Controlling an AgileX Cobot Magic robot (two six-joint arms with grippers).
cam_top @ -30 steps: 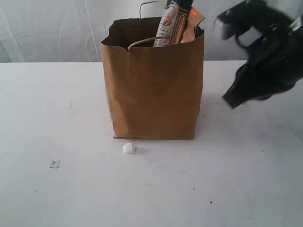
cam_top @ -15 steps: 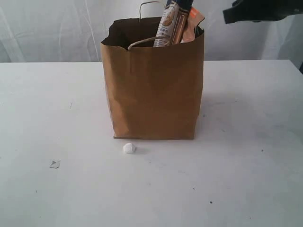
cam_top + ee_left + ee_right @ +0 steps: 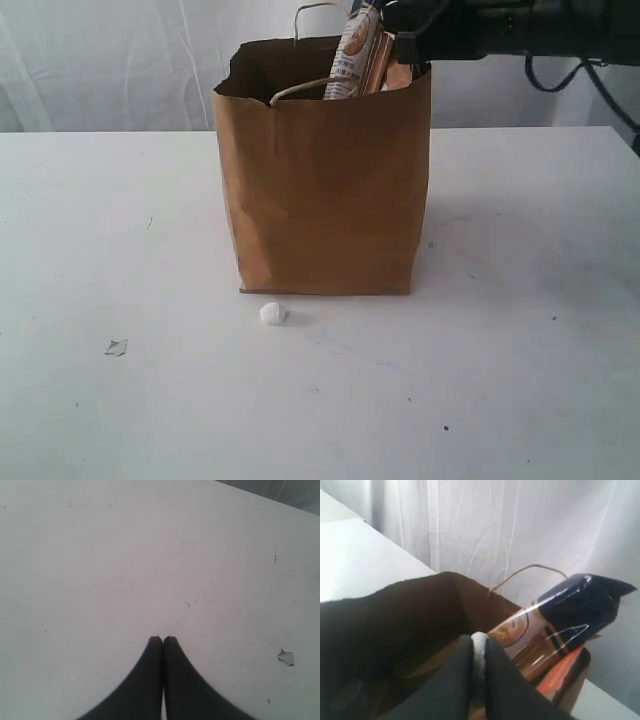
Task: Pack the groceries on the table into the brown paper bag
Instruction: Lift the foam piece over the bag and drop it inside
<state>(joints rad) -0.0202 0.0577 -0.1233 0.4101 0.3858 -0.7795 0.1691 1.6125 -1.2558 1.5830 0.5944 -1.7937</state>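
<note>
Exterior view: white table (image 3: 520, 350) fills the lower frame. Brown paper bag (image 3: 325, 190) stands upright at mid-table, mouth open, one loop handle (image 3: 300, 90) folded down inside the front edge.

Right arm (image 3: 530, 28): stretched roughly level across the top of the view from the right side, its black front end over the bag's right rear corner, above the rim. Cable hangs behind it.

Pasta packet (image 3: 352, 55): upright in the bag, right of centre, leaning a little, top end clear of the rim. Pouch (image 3: 400, 70) just beside it on the right, mostly covered by the arm; orange label seen from the right wrist view.

Right gripper (image 3: 479, 642): above the open bag mouth, fingers nearly together, pinching a small white lump (image 3: 479, 652) at the tips. What the lump is: cannot tell.

Left gripper (image 3: 162, 639): left wrist view only. Fingers pressed tight together, nothing between them, held above bare table.

White ball (image 3: 273, 313): on the table just in front of the bag's front left corner, not touching.

Paper scrap (image 3: 116, 347): well left of the ball, flat on the table
</note>
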